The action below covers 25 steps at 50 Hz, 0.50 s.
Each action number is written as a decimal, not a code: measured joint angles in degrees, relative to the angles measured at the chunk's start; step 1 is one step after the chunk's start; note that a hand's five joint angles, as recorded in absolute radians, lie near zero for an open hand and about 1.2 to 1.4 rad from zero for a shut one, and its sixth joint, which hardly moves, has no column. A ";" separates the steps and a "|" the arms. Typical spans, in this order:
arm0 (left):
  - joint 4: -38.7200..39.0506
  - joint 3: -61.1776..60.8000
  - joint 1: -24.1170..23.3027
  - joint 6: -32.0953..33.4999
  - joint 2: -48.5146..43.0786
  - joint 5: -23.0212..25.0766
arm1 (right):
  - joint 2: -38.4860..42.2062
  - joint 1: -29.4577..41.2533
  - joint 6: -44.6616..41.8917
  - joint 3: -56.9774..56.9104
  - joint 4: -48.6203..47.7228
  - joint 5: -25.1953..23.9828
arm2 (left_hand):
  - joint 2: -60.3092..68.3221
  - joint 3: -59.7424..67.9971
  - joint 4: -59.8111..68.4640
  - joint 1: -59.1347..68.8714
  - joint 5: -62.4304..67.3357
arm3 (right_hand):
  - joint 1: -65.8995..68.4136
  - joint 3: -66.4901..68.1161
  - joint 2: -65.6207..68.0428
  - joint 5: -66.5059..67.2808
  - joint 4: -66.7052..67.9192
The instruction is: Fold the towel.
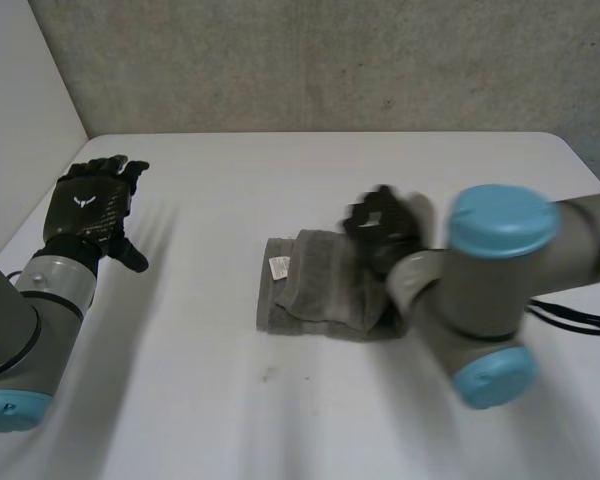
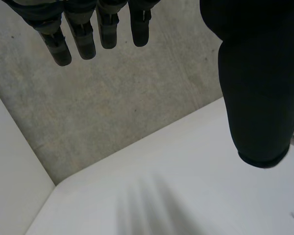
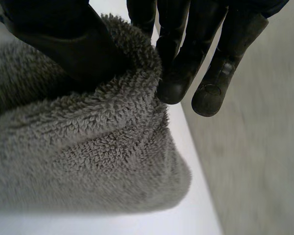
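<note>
A grey towel [image 1: 320, 285] lies folded into a small bundle in the middle of the white table [image 1: 200, 400], with a white label [image 1: 278, 267] at its left end. My right hand [image 1: 385, 225] is at the towel's far right edge. In the right wrist view its thumb and fingers [image 3: 176, 73] pinch a raised fold of the towel [image 3: 88, 161] between them. My left hand [image 1: 90, 205] hovers open over the table's far left part, well away from the towel, its fingers [image 2: 83, 39] straight and holding nothing.
A grey concrete wall [image 1: 330, 60] runs along the table's far edge, and a white wall [image 1: 10, 120] stands at the left. My right arm [image 1: 490, 290] reaches across the table's right part, covering the towel's right end.
</note>
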 measured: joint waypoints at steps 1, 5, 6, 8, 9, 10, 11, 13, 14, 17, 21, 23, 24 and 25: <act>-0.03 0.23 -0.17 -0.02 0.18 0.00 | 1.39 2.36 -2.25 -1.94 0.09 -0.32 | 0.00 0.00 0.00 0.00 0.01 | 0.00 0.00 0.32 0.00 0.00; -0.24 1.44 -1.06 -0.12 1.08 -0.04 | 6.61 9.30 -9.89 -7.75 0.76 -2.93 | 0.00 0.00 0.00 0.00 0.00 | 0.00 0.00 0.32 0.00 0.00; -0.34 1.98 -1.38 -0.16 1.35 -0.06 | 7.93 10.64 -11.57 -8.91 1.02 -3.98 | 0.00 0.00 0.00 0.00 0.00 | 0.00 0.00 0.32 0.00 0.00; -0.62 3.13 -2.04 -0.23 1.79 -0.08 | 10.13 12.61 -14.06 -10.63 1.65 -5.84 | 0.00 0.00 0.00 0.00 0.00 | -0.09 -0.08 0.28 -0.04 -0.08; -0.78 3.60 -2.31 -0.26 1.92 -0.10 | 10.66 13.02 -14.58 -11.02 1.87 -6.23 | 0.00 0.00 0.00 0.00 0.01 | -0.70 -0.90 -0.03 -1.06 -0.98; -1.04 4.42 -2.77 -0.31 2.11 -0.12 | 11.59 13.66 -15.34 -11.66 2.30 -6.93 | 0.00 0.00 0.00 0.00 0.00 | -2.39 -3.34 -0.86 -3.57 -3.45; -1.57 5.39 -3.37 -0.35 2.27 -0.16 | 12.20 14.04 -15.70 -12.11 2.67 -7.20 | 0.00 0.00 0.00 0.00 0.00 | -10.35 -11.51 -8.52 -11.07 -11.71; -2.49 6.84 -4.30 -0.42 2.41 -0.23 | 12.66 14.30 -15.38 -12.54 3.28 -6.79 | 0.00 0.00 0.00 0.00 0.00 | -28.05 -28.96 -26.64 -28.86 -27.87; -3.37 7.97 -5.03 -0.53 2.43 -0.25 | 12.53 14.27 -14.57 -12.58 3.54 -6.22 | 0.00 0.00 0.00 0.00 0.01 | -39.67 -39.45 -38.53 -41.03 -39.36; -6.24 11.25 -7.11 -1.31 2.19 -0.41 | 10.65 13.72 -9.62 -12.17 4.03 -3.88 | 0.00 0.00 0.00 0.00 0.00 | -58.93 -60.67 -57.62 -62.26 -60.41; -10.26 15.97 -9.40 -4.08 0.95 -0.60 | 5.94 11.64 1.61 -10.44 4.41 -1.43 | 0.00 0.00 0.00 0.00 0.00 | -61.64 -62.86 -59.21 -63.42 -61.99; -12.94 19.19 -10.59 -7.01 -0.63 -0.70 | 2.31 9.54 10.07 -8.66 4.53 -0.69 | 0.00 0.00 0.00 0.00 0.00 | -61.86 -62.87 -59.22 -63.42 -61.99; -13.61 20.02 -10.88 -7.85 -1.11 -0.72 | 1.27 8.88 12.42 -8.14 4.54 -0.60 | 0.00 0.00 0.00 0.00 0.00 | -61.87 -62.86 -59.22 -63.42 -61.99; -15.24 22.04 -11.65 -9.98 -2.44 -0.74 | -0.83 7.53 17.11 -7.00 4.60 -0.44 | 0.00 0.00 0.00 0.00 0.00 | -61.87 -62.86 -59.22 -63.42 -61.99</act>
